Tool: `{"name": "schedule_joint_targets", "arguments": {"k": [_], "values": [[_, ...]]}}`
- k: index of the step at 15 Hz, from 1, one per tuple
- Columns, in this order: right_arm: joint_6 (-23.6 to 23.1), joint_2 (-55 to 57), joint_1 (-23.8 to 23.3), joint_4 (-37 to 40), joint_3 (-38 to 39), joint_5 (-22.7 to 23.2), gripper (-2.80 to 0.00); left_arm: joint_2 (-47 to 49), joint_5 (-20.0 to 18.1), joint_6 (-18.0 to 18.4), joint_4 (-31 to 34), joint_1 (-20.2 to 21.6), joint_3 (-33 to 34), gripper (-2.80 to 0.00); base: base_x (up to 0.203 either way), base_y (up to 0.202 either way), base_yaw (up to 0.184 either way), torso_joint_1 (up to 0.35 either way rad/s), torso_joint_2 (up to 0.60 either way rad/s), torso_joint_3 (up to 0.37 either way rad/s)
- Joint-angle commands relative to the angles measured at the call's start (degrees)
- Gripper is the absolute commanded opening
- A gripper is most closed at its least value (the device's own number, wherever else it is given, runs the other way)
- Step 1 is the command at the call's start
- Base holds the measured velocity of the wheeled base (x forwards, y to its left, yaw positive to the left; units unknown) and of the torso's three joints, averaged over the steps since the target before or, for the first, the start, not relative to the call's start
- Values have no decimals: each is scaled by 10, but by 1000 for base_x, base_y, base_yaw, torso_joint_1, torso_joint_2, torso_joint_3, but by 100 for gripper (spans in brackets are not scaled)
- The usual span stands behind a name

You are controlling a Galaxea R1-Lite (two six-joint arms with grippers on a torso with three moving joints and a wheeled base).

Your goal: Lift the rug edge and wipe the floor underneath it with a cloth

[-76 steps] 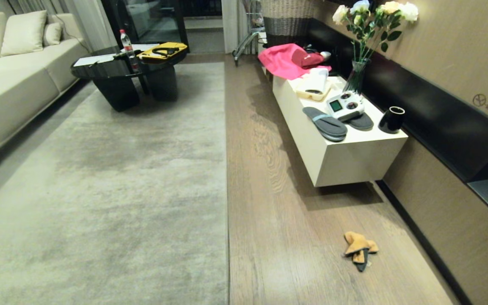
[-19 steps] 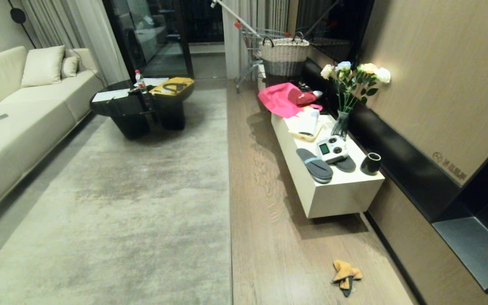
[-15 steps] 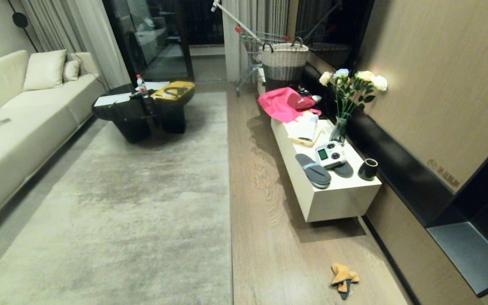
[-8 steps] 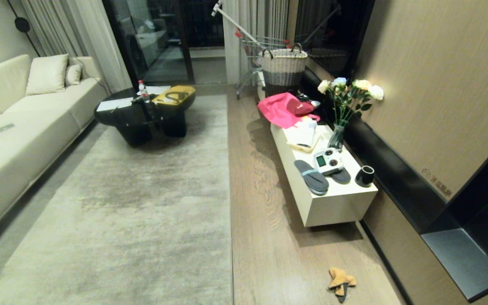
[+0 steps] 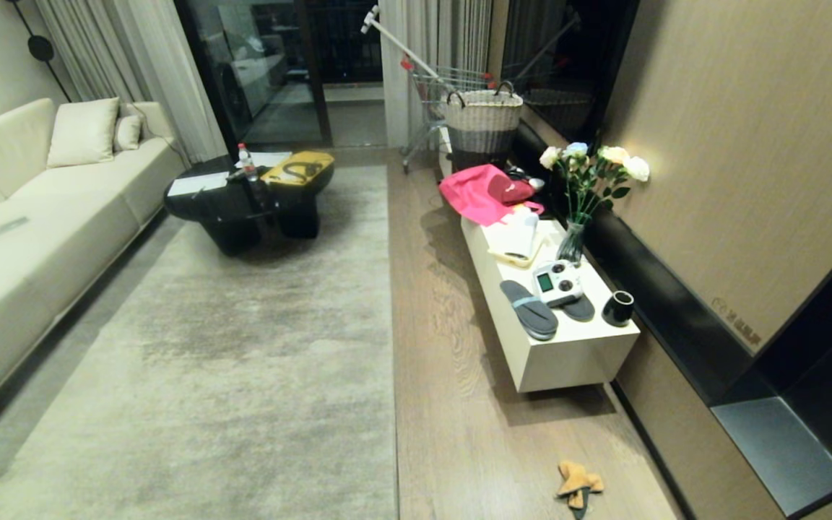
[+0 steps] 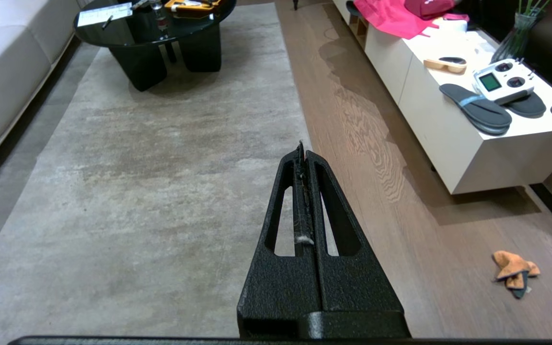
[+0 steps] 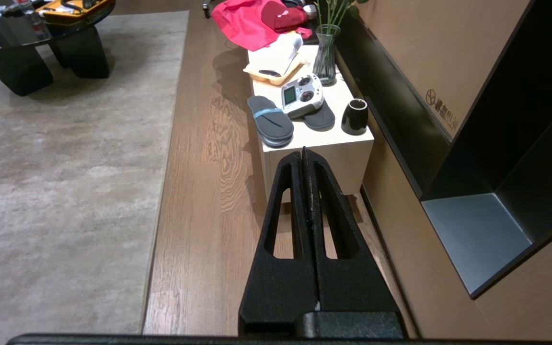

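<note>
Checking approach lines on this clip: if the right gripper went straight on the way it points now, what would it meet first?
Probably the wooden floor; the shut right gripper points steeply down at it, though depth is unclear.

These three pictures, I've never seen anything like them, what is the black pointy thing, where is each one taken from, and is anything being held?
This is a wheeled two-armed robot in a living room. The wide picture comes from its head camera, where neither arm shows. The other two come from cameras on its wrists, looking along the fingers. The black wedge is an end effector: the left end effector and the right end effector, both shut and holding nothing.

On the light brown wood-plank floor lies a large pale grey-beige rug; its rug edge lies flat. A small crumpled orange-yellow cloth lies on the floor near the wall, untouched. The long white low cabinet carries dark grey slippers, a white remote controller and a black cup.
</note>
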State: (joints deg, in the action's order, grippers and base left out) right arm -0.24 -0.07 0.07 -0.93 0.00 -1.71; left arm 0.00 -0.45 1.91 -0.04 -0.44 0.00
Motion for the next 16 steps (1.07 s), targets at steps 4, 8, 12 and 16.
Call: {"name": "schedule_joint_targets", "arguments": {"k": [4,8,12,16], "values": [[1,1,0,-1,0,0,-280,0,0,0,0,0,0,-280,0,0,0,109,-249,-140],[1,1,0,-1,0,0,-280,0,0,0,0,0,0,-280,0,0,0,0,0,0],[1,1,0,0,0,0,-280,0,0,0,0,0,0,-280,0,0,0,0,0,0],[1,1,0,-1,0,0,-280,0,0,0,0,0,0,-280,0,0,0,0,0,0]]}}
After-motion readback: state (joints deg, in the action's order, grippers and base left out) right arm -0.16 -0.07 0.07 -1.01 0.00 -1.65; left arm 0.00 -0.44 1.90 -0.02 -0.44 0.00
